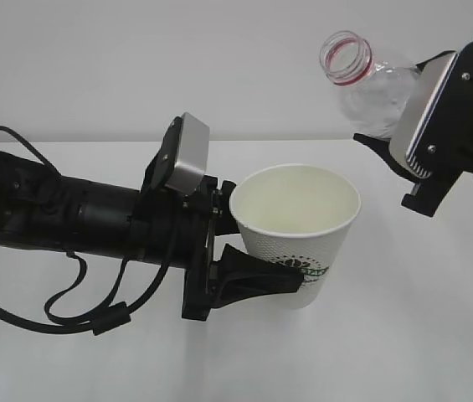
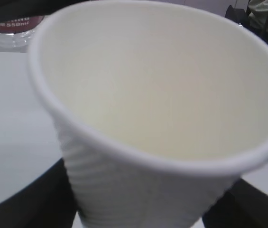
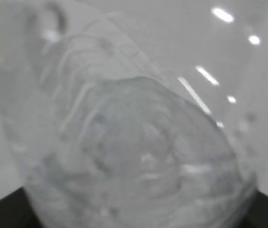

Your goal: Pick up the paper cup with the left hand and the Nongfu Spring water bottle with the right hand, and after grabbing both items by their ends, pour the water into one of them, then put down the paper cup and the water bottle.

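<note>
Fingers [image 1: 249,272] round white, dotted, green-logoed paper cup [image 1: 296,226], upright, open-mouthed

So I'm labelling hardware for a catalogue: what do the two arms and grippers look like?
Left hand: black arm and two-finger gripper, grey rectangular block on top, loose black cables looping beneath. Right hand: black, with a grey rectangular block edged by dark ridges.

Item: my two black arms, matte housings.
Left hand [image 1: 249,272]: grey rectangular block at 12 o'clock, looping black cables at 7 o'clock. Right hand [image 1: 387,151]: grey ribbed side block, small screws.
</note>
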You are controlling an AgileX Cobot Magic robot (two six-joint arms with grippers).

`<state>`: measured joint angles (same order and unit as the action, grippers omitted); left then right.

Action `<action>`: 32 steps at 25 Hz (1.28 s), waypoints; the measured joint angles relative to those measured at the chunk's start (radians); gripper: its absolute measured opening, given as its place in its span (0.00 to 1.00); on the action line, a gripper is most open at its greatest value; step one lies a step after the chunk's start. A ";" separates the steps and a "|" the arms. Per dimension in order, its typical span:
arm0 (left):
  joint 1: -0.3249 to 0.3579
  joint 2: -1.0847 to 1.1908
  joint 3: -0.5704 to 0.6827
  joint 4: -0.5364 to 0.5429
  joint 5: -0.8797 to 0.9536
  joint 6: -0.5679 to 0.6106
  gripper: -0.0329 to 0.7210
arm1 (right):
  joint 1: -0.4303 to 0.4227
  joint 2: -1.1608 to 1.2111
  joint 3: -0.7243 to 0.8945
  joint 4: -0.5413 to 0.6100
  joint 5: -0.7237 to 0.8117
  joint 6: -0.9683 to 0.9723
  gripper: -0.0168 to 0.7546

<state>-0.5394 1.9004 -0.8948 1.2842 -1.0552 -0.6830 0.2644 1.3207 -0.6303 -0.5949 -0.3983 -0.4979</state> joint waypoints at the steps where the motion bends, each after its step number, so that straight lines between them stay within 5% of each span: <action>1: 0.000 -0.002 0.000 0.000 0.000 0.000 0.73 | 0.000 0.000 0.000 0.002 0.000 -0.005 0.67; 32: 0.027 -0.014 0.000 0.077 -0.061 -0.052 0.72 | 0.000 0.000 0.000 0.079 -0.080 -0.266 0.67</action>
<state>-0.5121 1.8866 -0.8948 1.3611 -1.1161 -0.7352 0.2644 1.3207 -0.6303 -0.5162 -0.4784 -0.7634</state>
